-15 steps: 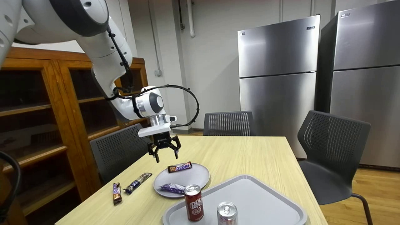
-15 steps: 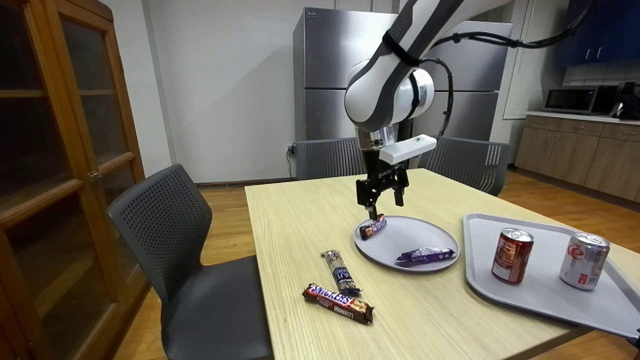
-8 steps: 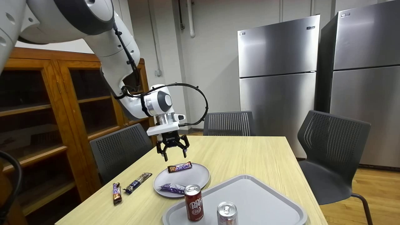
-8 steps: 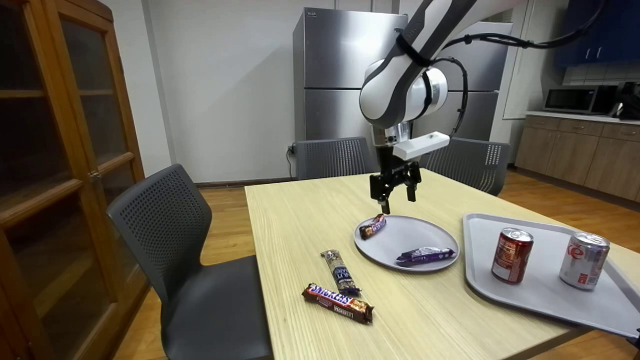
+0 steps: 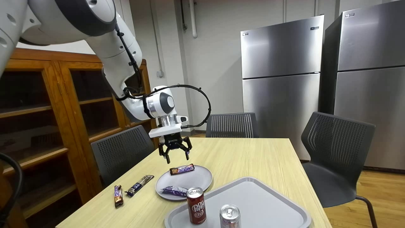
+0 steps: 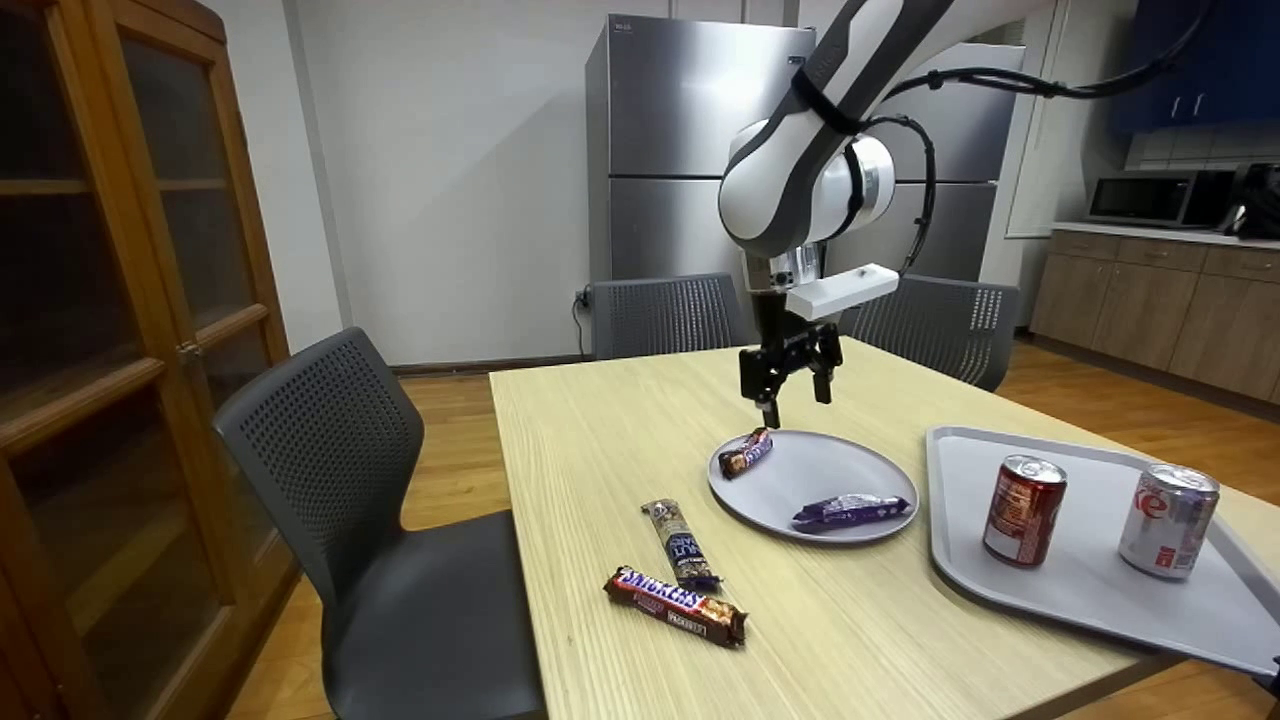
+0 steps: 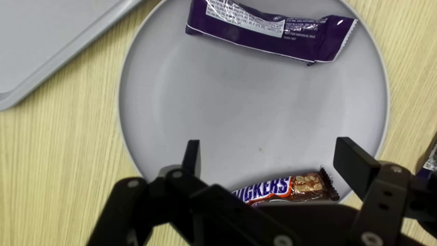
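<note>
In both exterior views my gripper (image 5: 177,160) (image 6: 797,412) hangs above the far part of a round grey plate (image 5: 200,178) (image 7: 256,99). Its fingers (image 7: 193,153) stand wide apart with nothing held between them. Nearest below is a Snickers bar (image 6: 746,453) (image 7: 273,189) lying on the plate by the rim; in the wrist view the gripper body covers its lower part. A purple-wrapped bar (image 6: 850,510) (image 7: 266,32) lies across the plate from it. Beside the plate, on the table, are another Snickers bar (image 6: 677,605) and a nut bar (image 6: 683,543).
A grey tray (image 5: 256,196) (image 6: 1100,490) next to the plate carries a dark red Dr Pepper can (image 5: 196,207) and a silver can (image 6: 1170,520), both upright. Dark chairs (image 6: 370,500) surround the table. A wooden glass-door cabinet (image 5: 60,95) stands behind the arm.
Over the first half second the arm shifted to the right in both exterior views, jaws still apart. Since then it has held still. The bars, plate and cans stayed put.
</note>
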{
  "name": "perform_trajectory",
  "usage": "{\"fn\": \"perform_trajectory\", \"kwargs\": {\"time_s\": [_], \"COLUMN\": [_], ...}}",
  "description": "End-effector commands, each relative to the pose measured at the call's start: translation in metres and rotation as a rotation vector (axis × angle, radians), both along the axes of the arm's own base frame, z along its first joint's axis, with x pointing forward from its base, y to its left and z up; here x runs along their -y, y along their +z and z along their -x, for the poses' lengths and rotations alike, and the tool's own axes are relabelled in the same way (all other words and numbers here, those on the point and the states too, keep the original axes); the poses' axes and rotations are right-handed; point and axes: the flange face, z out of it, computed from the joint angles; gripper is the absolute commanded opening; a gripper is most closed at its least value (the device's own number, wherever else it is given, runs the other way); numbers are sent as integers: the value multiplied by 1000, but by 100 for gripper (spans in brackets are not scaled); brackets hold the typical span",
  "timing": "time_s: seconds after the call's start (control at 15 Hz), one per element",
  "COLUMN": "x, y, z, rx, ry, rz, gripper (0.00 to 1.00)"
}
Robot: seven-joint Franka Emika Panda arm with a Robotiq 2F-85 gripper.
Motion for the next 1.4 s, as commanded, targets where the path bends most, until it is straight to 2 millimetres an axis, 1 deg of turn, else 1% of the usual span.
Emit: {"fn": "perform_trajectory", "kwargs": {"time_s": [0.0,0.13,0.4,0.67,1.07,1.2,1.33], "x": [0,0,-3,-7,-7,-7,-3], "y": [0,0,-4,-12,-18,-23,-33], "z": [0,0,-6,-14,-32,-37,-44], "rx": [-1,0,2,15,72,95,118], "ry": [0,0,-152,-328,-567,-626,-675], "rz": [0,0,-21,-87,-145,-145,-134], "gripper": [100,100,100,100,100,100,100]}}
